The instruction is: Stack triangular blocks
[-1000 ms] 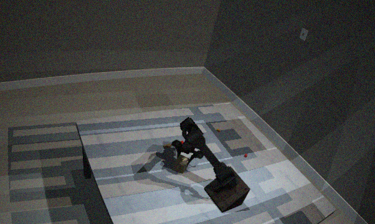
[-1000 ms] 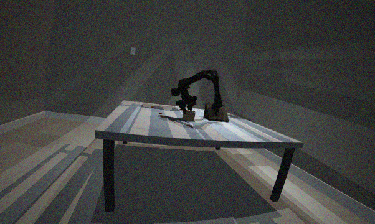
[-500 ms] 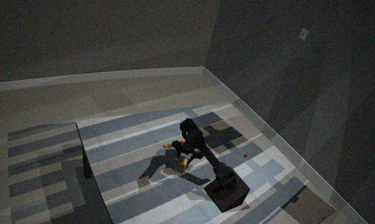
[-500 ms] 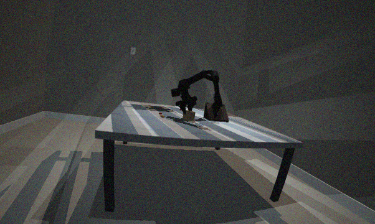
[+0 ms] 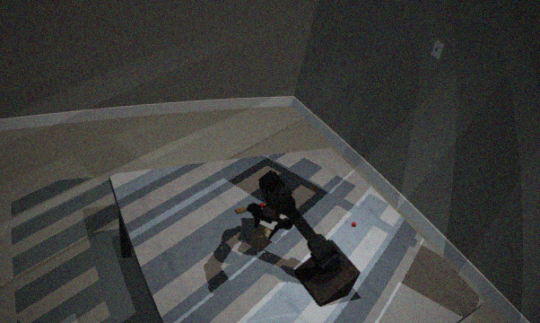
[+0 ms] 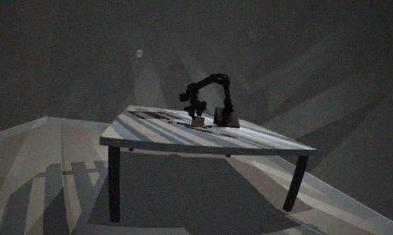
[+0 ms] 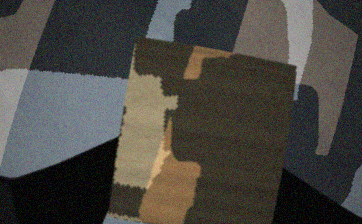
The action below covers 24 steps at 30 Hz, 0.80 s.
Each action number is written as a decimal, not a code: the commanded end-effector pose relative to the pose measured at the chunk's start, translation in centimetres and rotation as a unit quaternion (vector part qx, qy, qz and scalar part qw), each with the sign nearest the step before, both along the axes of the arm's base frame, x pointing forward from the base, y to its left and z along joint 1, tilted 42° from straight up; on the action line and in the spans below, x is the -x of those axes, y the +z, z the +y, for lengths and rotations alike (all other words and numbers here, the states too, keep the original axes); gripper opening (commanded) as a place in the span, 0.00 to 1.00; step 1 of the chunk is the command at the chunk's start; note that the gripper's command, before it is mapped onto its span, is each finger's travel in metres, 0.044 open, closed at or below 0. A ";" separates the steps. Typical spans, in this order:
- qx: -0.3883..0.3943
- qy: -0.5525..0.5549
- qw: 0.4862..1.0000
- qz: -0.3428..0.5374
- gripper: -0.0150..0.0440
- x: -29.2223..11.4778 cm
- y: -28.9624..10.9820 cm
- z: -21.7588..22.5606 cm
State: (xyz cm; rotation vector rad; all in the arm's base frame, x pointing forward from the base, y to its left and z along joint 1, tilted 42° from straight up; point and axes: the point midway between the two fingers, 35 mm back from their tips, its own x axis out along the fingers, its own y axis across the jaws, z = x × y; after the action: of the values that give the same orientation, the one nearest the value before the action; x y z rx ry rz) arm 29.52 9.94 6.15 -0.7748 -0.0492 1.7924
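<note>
My gripper (image 5: 265,226) (image 6: 196,115) (image 7: 194,155) is shut on a tan wooden triangular block (image 5: 260,236) (image 6: 198,122) (image 7: 207,125). In the wrist view the block fills the middle, between the dark fingers at the bottom corners, with patchy shadow across it. In the exterior view it is right down at the table top (image 6: 183,148) and looks almost square. I cannot tell whether a second block lies under it. A small tan piece (image 5: 240,209) lies on the table just left of the gripper; it may be the other block, but it is too dim to tell.
The arm's base (image 5: 328,278) (image 6: 226,119) stands near the table's right side. Two small red dots (image 5: 353,224) (image 5: 262,205) show near the arm. Striped light and shadow cover the table. The table edges (image 5: 126,224) drop to the floor.
</note>
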 end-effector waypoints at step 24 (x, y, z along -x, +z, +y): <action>0.000 0.000 1.000 0.000 0.88 0.0 0.0 0.0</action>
State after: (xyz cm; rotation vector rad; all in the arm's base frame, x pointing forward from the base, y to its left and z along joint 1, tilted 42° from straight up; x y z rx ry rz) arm 29.51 9.96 6.13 -0.7744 -0.0486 1.7923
